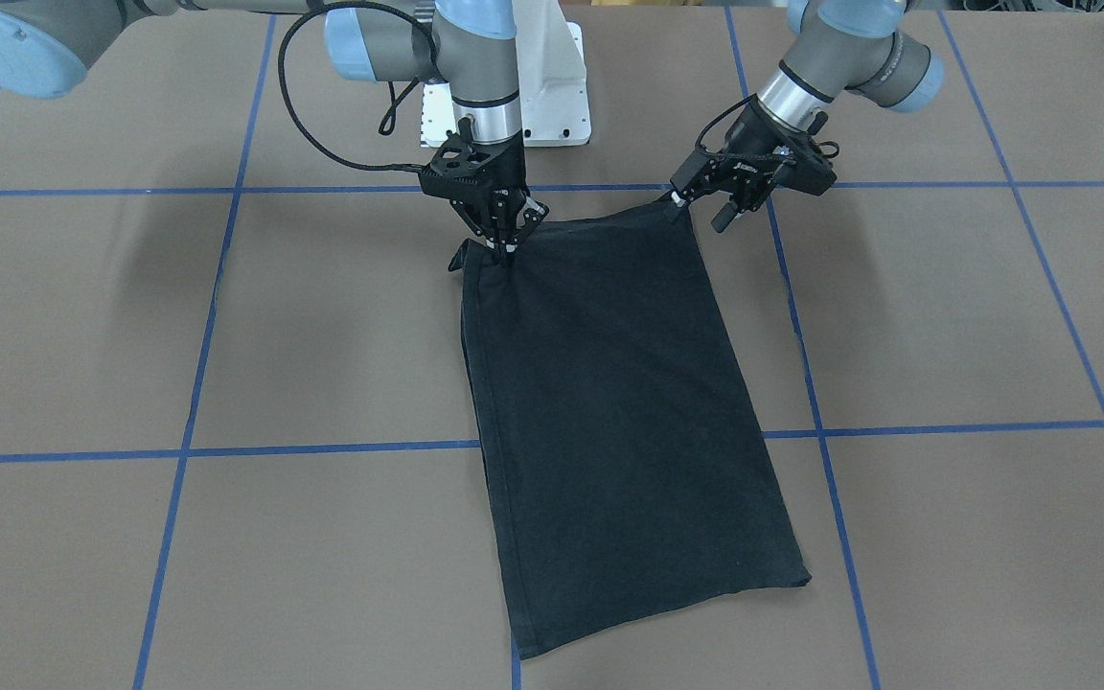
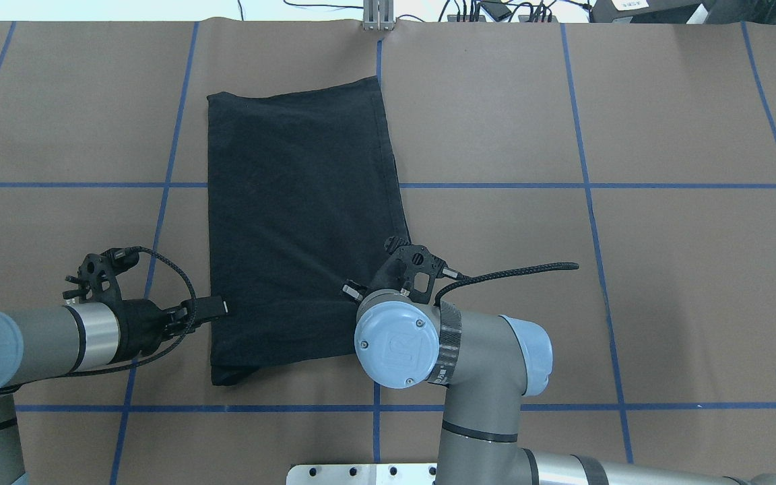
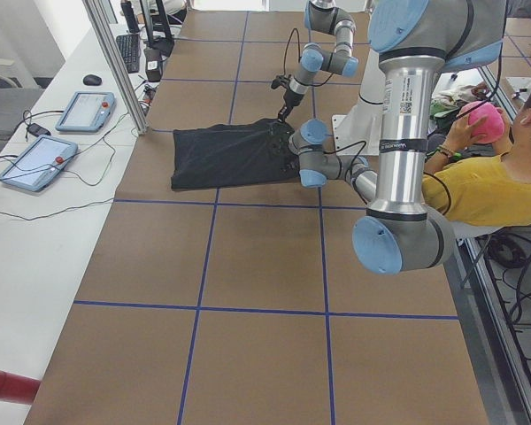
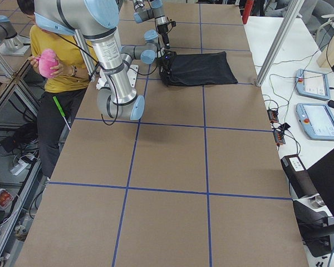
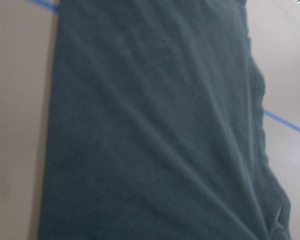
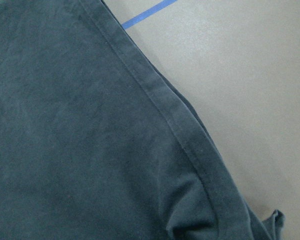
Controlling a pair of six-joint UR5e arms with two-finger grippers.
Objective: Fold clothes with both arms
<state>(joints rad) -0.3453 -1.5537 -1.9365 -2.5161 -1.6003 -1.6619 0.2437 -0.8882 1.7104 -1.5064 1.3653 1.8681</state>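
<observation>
- Presently held item: black T-shirt [image 1: 609, 402], already folded to a long narrow panel with the print hidden. It lies on the table [image 1: 945, 316] about midway between the two ends, with one short end toward the robot's edge and the other near the operators' edge.
- Right gripper [image 1: 506, 247]: fingers drawn together on the cloth near the robot-side corner, on the robot's right. The fabric puckers beneath the tips, so a pinch is judged.
- Left gripper [image 1: 678, 198]: open near the opposite robot-side corner, not yet holding it.
- Reason for the hold, as judged: once both corners of one short end are taken, that end can travel level toward the operators' edge and halve the length.
- Far short end: free and flat, serving as the anchor.
- Risk: an uneven lift would skew the fold.
</observation>
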